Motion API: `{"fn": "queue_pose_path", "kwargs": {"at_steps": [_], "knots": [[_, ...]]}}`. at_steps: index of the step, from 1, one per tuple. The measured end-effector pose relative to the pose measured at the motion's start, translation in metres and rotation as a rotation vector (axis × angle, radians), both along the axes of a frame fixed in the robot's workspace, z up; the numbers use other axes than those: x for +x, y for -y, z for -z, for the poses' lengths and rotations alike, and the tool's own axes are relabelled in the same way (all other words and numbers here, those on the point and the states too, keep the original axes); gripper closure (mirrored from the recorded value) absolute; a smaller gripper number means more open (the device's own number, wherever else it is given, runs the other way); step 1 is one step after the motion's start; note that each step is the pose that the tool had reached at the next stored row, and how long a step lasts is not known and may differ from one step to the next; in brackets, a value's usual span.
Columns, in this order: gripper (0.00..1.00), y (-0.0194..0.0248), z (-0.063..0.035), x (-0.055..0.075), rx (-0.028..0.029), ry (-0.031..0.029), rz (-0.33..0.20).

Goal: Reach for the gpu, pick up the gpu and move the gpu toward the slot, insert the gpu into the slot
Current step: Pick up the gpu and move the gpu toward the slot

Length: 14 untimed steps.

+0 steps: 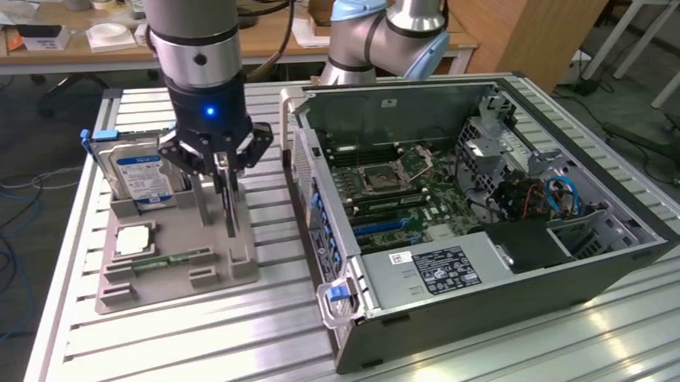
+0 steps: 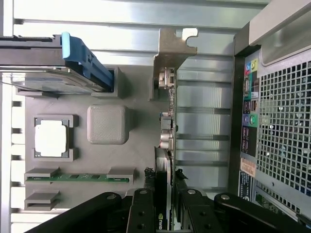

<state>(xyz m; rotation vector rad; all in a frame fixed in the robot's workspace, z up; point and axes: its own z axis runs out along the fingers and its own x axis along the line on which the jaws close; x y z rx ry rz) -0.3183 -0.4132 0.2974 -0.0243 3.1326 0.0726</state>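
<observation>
The gpu [image 1: 228, 208] is a thin dark card standing on edge over the grey holder tray [image 1: 212, 274]. My gripper [image 1: 220, 169] comes down from above and is shut on the card's upper edge. In the wrist view the gpu [image 2: 166, 133] runs edge-on away from my gripper [image 2: 164, 194], with a black finger [image 2: 141, 208] on each side, and its pale metal bracket [image 2: 172, 51] is at the far end. The slot [image 1: 374, 228] is one of the blue ones on the motherboard inside the open computer case [image 1: 478, 270], to the exterior view's right of the tray.
On the tray stand a silver hard drive with a blue label [image 1: 138, 171], a square processor chip [image 1: 135, 239] and a green memory stick [image 1: 175, 259]. The case's perforated rear wall [image 2: 286, 121] is across a gap of bare table from the card. Another robot arm [image 1: 383, 40] stands behind the slatted aluminium table [image 1: 212, 342].
</observation>
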Motion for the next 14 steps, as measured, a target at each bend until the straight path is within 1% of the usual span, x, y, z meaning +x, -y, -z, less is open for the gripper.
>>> {"fn": "queue_pose_path", "kwargs": {"at_steps": [14], "knots": [[0.74, 0.0000, -0.0233, 0.000, 0.0001, 0.0001, 0.000]]}}
